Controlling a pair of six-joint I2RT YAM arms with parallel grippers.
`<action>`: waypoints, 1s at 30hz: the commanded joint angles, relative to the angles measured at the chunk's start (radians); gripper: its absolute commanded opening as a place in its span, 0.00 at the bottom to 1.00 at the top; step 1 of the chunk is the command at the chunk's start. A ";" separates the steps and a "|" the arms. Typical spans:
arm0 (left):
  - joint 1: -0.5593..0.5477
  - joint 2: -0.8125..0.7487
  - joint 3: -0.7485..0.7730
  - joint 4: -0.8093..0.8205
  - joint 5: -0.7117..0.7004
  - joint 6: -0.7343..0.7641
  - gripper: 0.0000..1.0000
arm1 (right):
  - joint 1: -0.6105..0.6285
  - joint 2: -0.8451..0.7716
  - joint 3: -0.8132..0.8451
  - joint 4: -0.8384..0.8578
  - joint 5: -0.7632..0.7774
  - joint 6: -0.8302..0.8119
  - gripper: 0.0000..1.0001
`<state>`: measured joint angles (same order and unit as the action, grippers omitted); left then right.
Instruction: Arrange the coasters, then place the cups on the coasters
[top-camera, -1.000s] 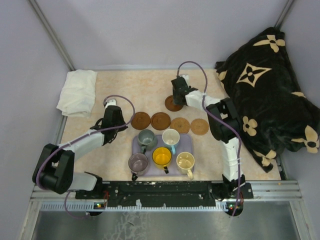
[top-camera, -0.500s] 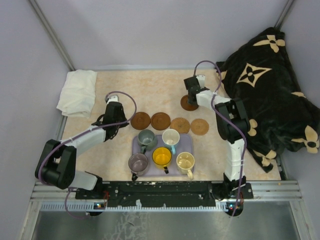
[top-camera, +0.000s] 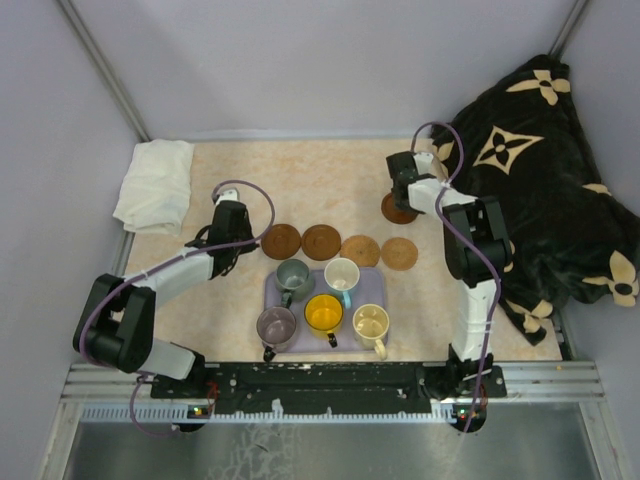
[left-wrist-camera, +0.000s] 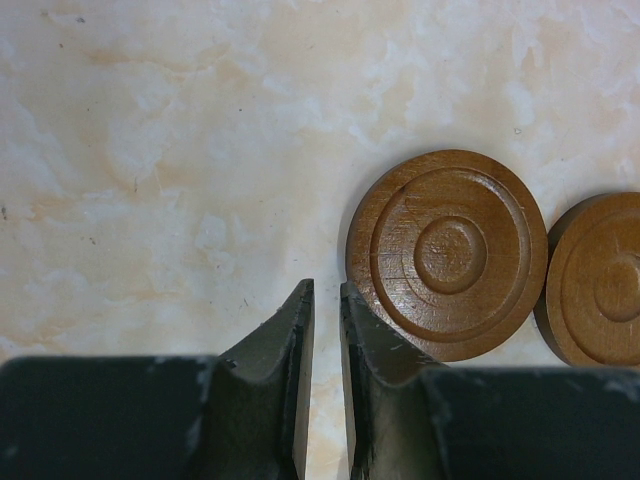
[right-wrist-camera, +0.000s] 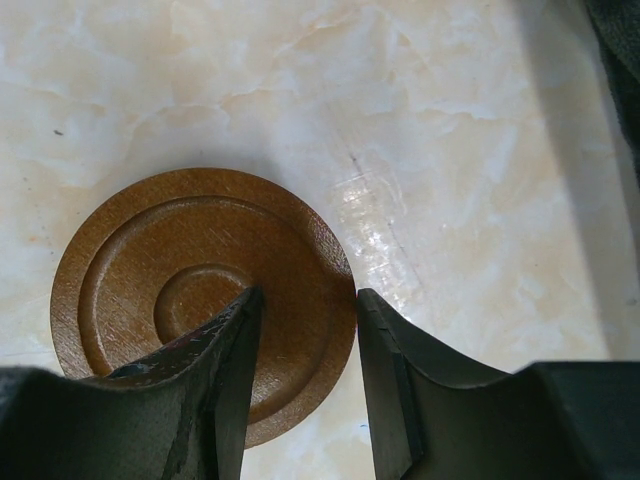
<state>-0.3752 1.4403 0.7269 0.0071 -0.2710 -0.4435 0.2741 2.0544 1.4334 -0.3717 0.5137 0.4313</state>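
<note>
White-and-black arms (top-camera: 185, 267) trailing purple cables (top-camera: 243, 189).

The top camera looks steeply down from above and behind the arm bases, taking in the whole table (top-camera: 330, 180). The left wrist camera hangs close over the table, facing down past its pincer (left-wrist-camera: 322, 320); its coaster (left-wrist-camera: 447, 253) lies at 3 o'clock. The right wrist camera, equally close, shares another coaster (right-wrist-camera: 203, 295) with the top view.

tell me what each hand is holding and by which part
The right hand grips a coaster by its rim. The left hand is shut and holds nothing.
</note>
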 joint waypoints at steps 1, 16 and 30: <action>0.002 -0.005 0.021 -0.003 -0.011 0.016 0.23 | -0.027 0.034 0.009 -0.107 0.032 -0.012 0.43; 0.002 0.003 0.034 -0.012 -0.017 0.026 0.23 | -0.045 0.138 0.157 -0.155 0.027 -0.037 0.43; 0.001 0.014 0.038 -0.015 -0.038 0.018 0.29 | -0.048 0.034 0.062 -0.038 -0.028 -0.108 0.50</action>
<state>-0.3752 1.4425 0.7361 -0.0082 -0.2886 -0.4252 0.2413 2.1307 1.5585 -0.4297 0.5278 0.3740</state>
